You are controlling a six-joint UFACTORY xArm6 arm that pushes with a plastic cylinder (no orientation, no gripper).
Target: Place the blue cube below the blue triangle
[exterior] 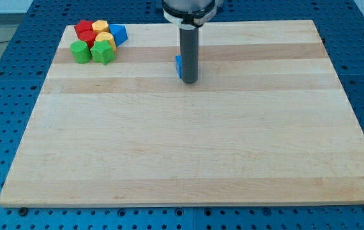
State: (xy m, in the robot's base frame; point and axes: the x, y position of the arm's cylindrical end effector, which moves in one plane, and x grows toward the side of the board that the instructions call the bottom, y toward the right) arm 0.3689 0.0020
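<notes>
My tip [189, 81] touches blue cube [178, 66], mostly hidden behind rod, upper centre of surface [182, 153]. No hand fitted. Blue triangle [119, 34] well apart, view's top-left cluster.

A single camera looks down at a slant across the whole wooden board [188, 147] from its near edge, fairly close; its mounting cannot be made out, probably fixed in front.
</notes>
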